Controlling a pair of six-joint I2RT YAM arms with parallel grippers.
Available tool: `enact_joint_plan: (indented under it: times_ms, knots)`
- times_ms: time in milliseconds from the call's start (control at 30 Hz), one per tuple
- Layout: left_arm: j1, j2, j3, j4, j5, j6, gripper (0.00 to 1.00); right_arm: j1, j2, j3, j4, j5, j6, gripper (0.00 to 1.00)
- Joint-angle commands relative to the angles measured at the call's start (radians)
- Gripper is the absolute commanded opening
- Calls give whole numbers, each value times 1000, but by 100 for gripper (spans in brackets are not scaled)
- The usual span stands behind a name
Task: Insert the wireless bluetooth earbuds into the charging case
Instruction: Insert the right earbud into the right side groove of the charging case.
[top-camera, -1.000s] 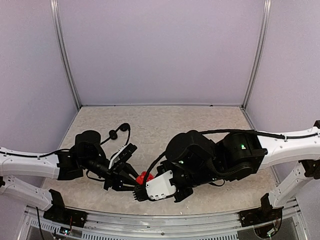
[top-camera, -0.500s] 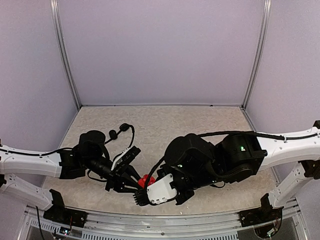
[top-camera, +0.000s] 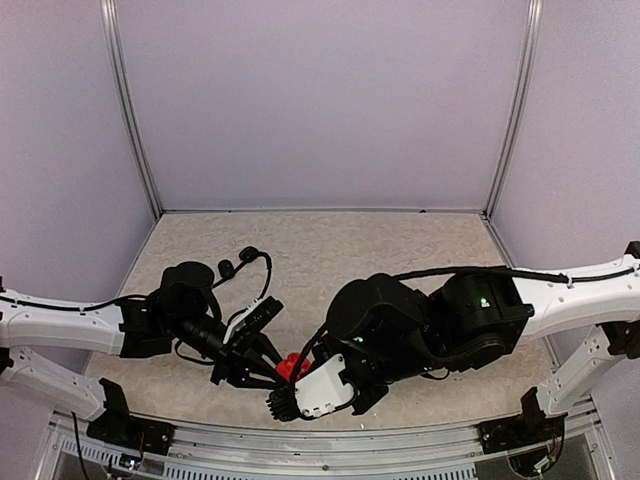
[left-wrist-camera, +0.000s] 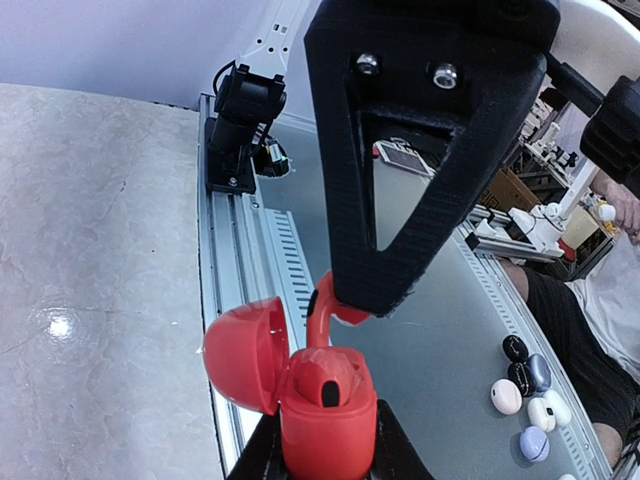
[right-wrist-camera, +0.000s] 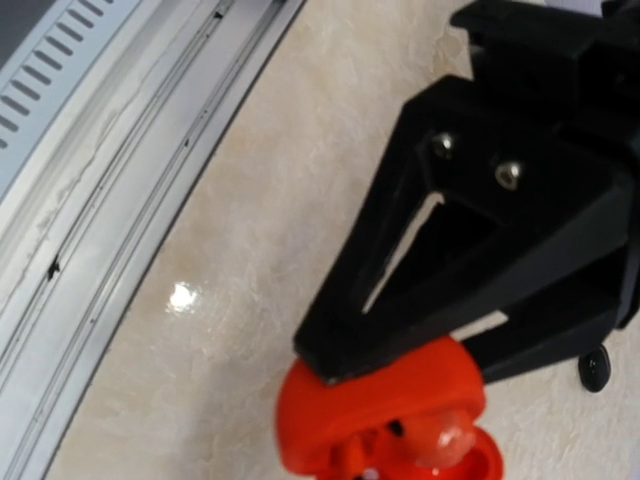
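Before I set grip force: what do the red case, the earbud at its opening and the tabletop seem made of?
Red case: likely hard plastic, glossy, with soft highlights on the open lid. Red earbud: the same shiny plastic look. Tabletop: mottled beige veining, polished enough to show a bright glint; stone or laminate, cannot tell.

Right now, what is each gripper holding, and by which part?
Left gripper holds the open case by its base. Right gripper pinches an earbud by its stem.
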Motion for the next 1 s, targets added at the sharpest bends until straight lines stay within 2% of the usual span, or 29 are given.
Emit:
enact_joint_plan:
  times_ms: [0, 367, 967]
  knots:
    - [-24, 18, 56, 7, 48, 33, 0, 5, 5, 8, 93, -8, -53, 6]
    - [-38, 25, 70, 9, 74, 51, 0, 5, -11, -37, 144, -70, -157, 6]
    - [-30, -27, 43, 51, 102, 49, 0, 10, -55, -49, 135, -40, -152, 0]
